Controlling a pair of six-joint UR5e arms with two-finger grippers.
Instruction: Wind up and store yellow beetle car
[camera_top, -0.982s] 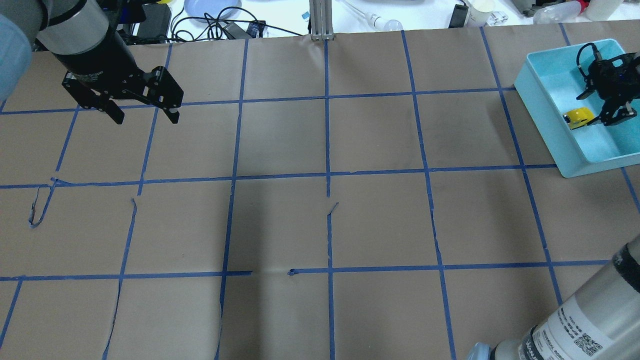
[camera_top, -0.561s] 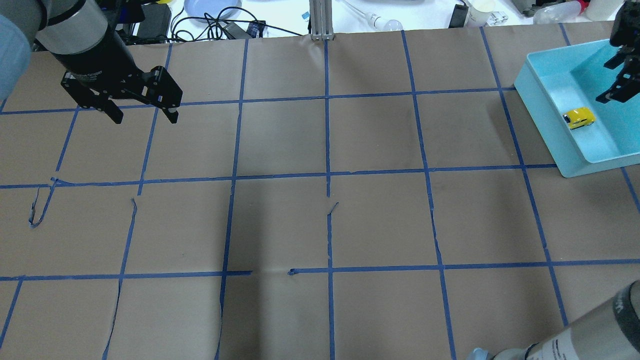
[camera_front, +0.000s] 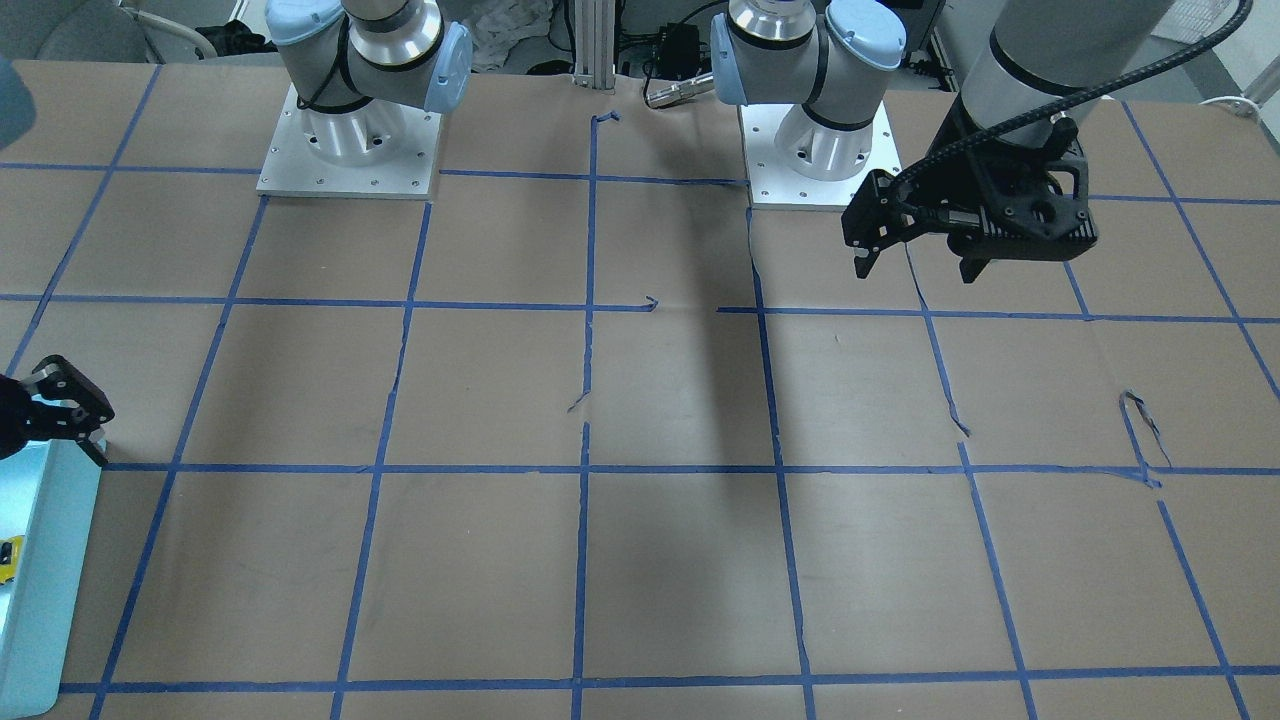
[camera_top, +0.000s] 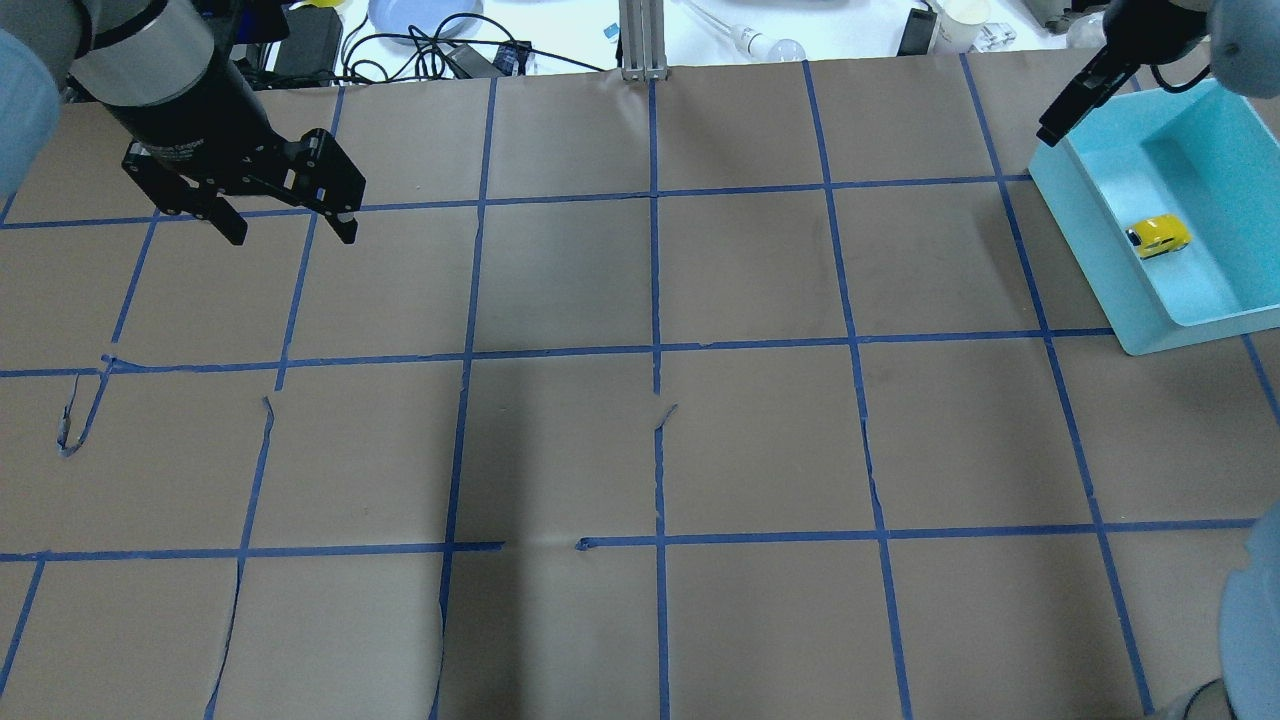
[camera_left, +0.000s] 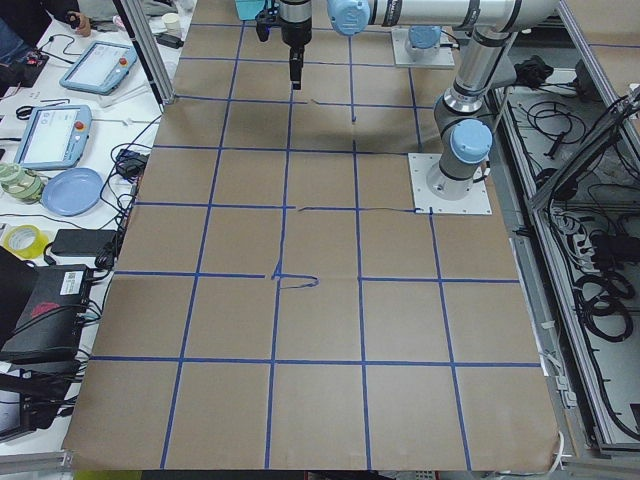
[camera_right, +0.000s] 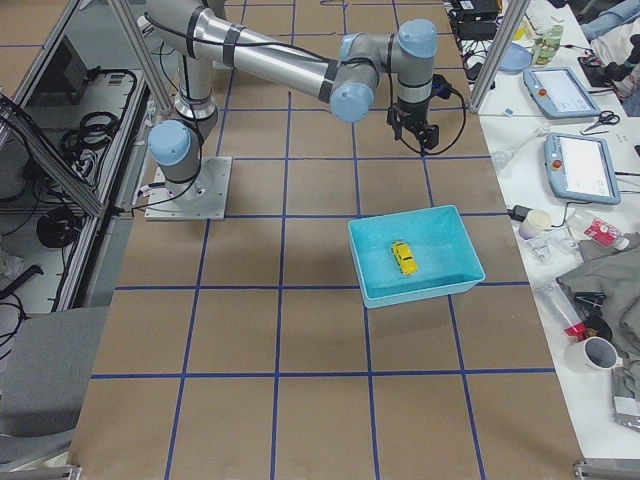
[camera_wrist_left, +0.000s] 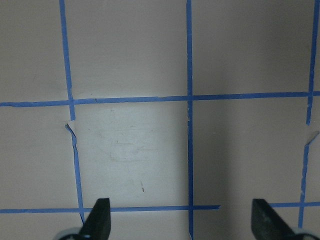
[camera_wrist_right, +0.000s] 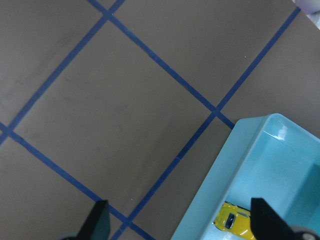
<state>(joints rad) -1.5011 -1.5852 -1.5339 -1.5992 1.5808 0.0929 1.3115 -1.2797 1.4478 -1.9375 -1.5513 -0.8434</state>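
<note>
Overhead view: yellow beetle car (camera_top: 1158, 237) seen upright on floor of teal bin (camera_top: 1095, 245), at table's 2 o'clock, apart from both grippers. At 10 o'clock, left gripper (camera_top: 291, 238) hung over taped paper, jaws spread wide, nothing held. Farther, above bin's 11 o'clock corner, right gripper (camera_wrist_right: 181, 222) spread wide, nothing held.

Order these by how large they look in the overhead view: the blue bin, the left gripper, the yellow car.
1. blue bin, partly cut by the view's edge.
2. left gripper; it hangs nearer the camera, which enlarges it.
3. yellow beetle car, clearly smallest.
</note>
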